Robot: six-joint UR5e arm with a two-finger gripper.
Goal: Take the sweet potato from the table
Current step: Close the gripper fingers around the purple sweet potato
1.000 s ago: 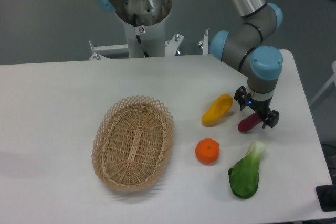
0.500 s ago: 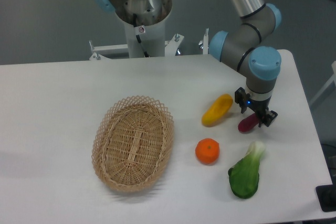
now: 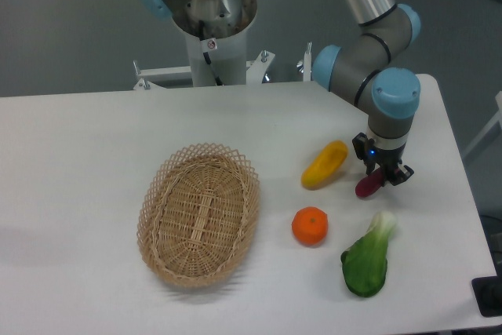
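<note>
The sweet potato (image 3: 367,186), a small dark reddish-purple tuber, lies at the right side of the white table (image 3: 94,162). My gripper (image 3: 382,171) reaches down over its right end, with its black fingers closed around that end. Only the left part of the sweet potato shows; the rest is hidden by the gripper. I cannot tell whether it rests on the table or is just off it.
A yellow-orange elongated vegetable (image 3: 325,164) lies just left of the sweet potato. A round orange (image 3: 310,226) and a green bok choy (image 3: 368,259) lie in front. A wicker basket (image 3: 199,213) stands at the middle. The arm's base (image 3: 210,21) stands behind the table.
The gripper's fingers have drawn closer together on the sweet potato's right end, and the gripper has stayed at about the same height. The sweet potato has stayed in about the same place.
</note>
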